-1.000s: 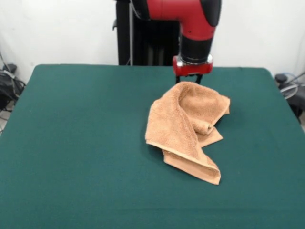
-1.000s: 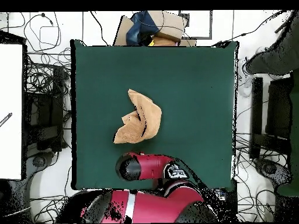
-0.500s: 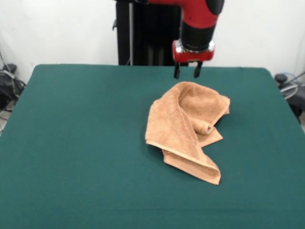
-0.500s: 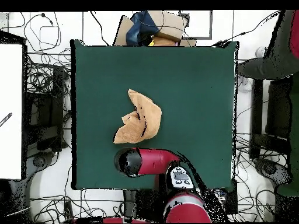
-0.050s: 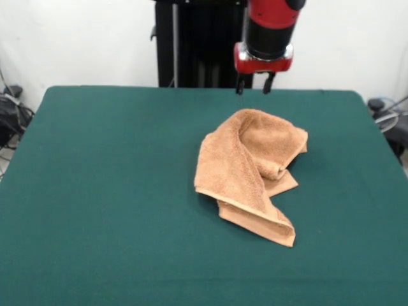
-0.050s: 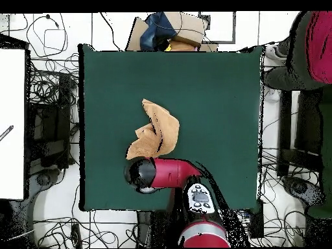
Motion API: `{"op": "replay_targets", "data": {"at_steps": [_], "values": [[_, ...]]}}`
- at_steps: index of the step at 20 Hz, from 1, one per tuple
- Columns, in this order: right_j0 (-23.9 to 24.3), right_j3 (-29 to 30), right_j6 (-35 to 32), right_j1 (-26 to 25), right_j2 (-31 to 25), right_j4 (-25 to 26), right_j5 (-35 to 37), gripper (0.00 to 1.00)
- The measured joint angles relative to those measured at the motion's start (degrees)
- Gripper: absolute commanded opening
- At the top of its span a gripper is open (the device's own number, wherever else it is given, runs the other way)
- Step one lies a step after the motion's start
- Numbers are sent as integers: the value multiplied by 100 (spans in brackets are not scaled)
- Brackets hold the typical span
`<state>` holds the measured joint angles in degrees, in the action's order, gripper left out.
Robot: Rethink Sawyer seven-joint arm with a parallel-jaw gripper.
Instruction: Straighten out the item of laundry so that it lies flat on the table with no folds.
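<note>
We find the towel (image 5: 252,171) lying crumpled a little to the right of the middle of the green surface (image 5: 102,191) in the front view, exactly as it lay a second ago: a thick fold arches over the top, one layer is rolled in on itself, and a long tongue with a border band trails toward the near edge. Nothing in its shape has shifted. What has changed is the tool (image 5: 254,83): a second ago it sat right at the towel's far edge, and since then it has risen step by step until it now hangs well above that edge, its two short fingers spread apart with nothing between them. From overhead, the arm (image 6: 162,174) covers the towel's (image 6: 157,133) end nearest the robot. We read this as a lift-away that left the cloth no flatter, so the task is hardly begun. We judge the next useful move is a fresh grasp on a free corner, perhaps the trailing tongue, to pull it outward.
</note>
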<state>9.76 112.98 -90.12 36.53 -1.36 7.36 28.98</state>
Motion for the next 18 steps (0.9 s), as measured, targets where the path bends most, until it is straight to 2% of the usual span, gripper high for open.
{"op": "replay_targets", "data": {"at_steps": [18], "values": [[383,-477,0,-684,-15,-1,-914,100]]}}
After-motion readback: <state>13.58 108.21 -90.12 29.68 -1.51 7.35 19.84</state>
